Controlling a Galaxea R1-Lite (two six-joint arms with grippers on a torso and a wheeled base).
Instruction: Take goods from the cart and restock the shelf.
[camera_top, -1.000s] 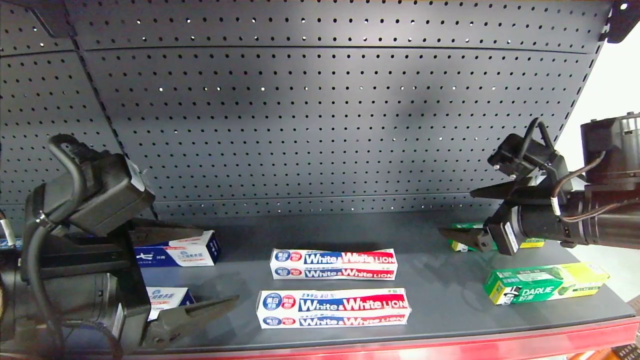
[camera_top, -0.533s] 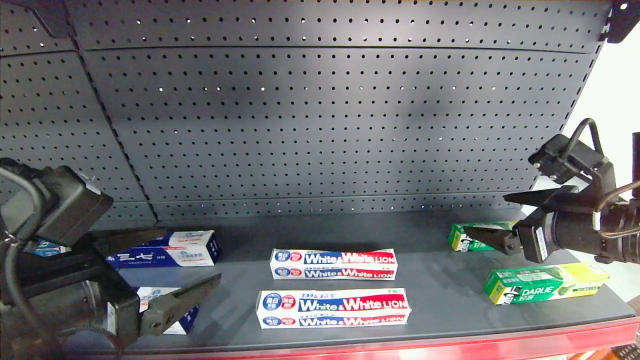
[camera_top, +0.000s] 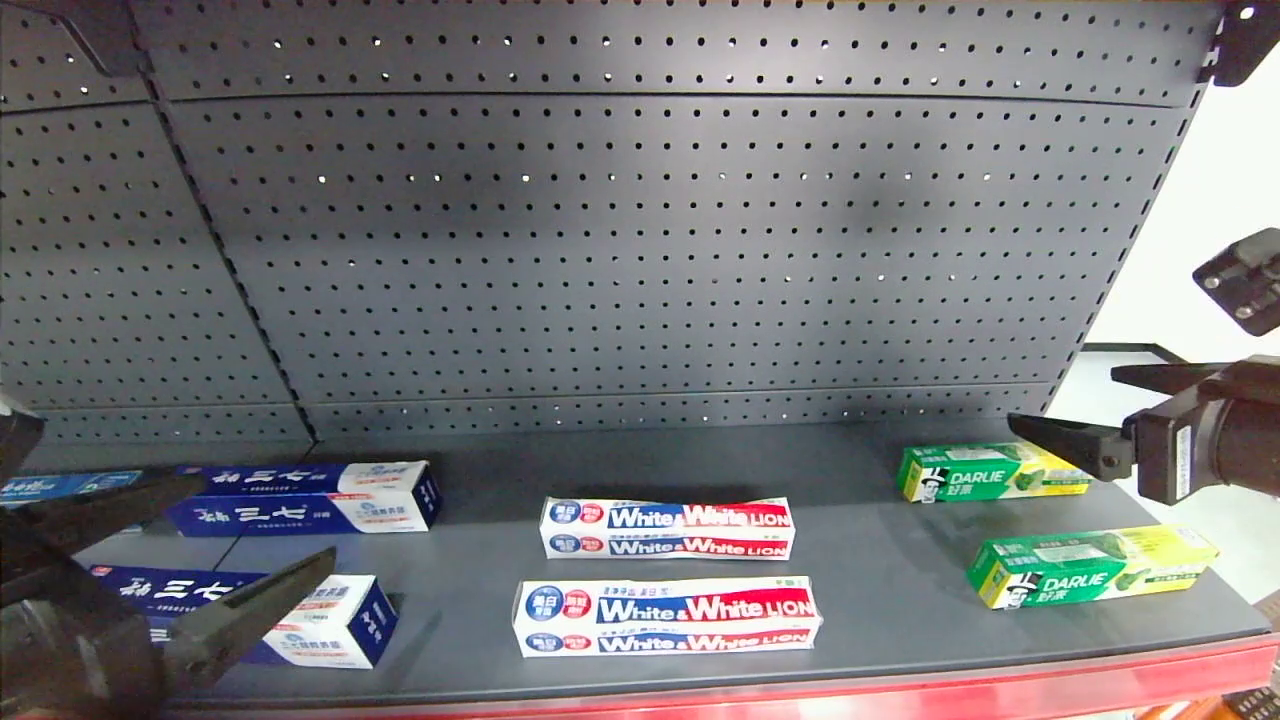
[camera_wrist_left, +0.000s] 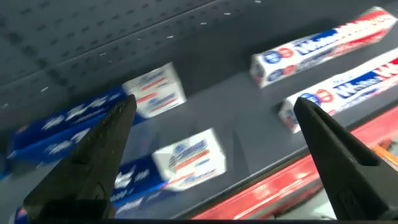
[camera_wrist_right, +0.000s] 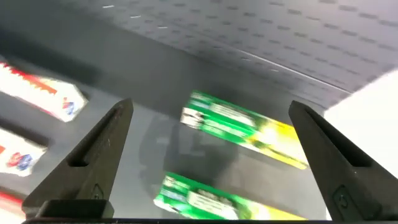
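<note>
On the shelf (camera_top: 880, 570), the left gripper (camera_top: 270, 515) gapes empty over the blue boxes (camera_top: 300, 497). The right gripper (camera_top: 1062, 395), also spread and empty, hangs near the green boxes (camera_top: 990, 472). Two red-and-white boxes (camera_top: 667, 528) lie between.

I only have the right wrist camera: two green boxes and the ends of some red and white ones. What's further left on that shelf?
Observer: Blue-and-white cardboard toothpaste boxes lie on the left part of the dark grey metal shelf, including a rear blue box and a front blue box.
Operator: Is the left arm carrying anything?
Observer: No. The left gripper is empty, fingers open, near those blue boxes.
Operator: How many red and white ones are there?
Observer: Two long cardboard boxes mid-shelf, the rear red-and-white box and the front red-and-white box, parallel and apart.
</note>
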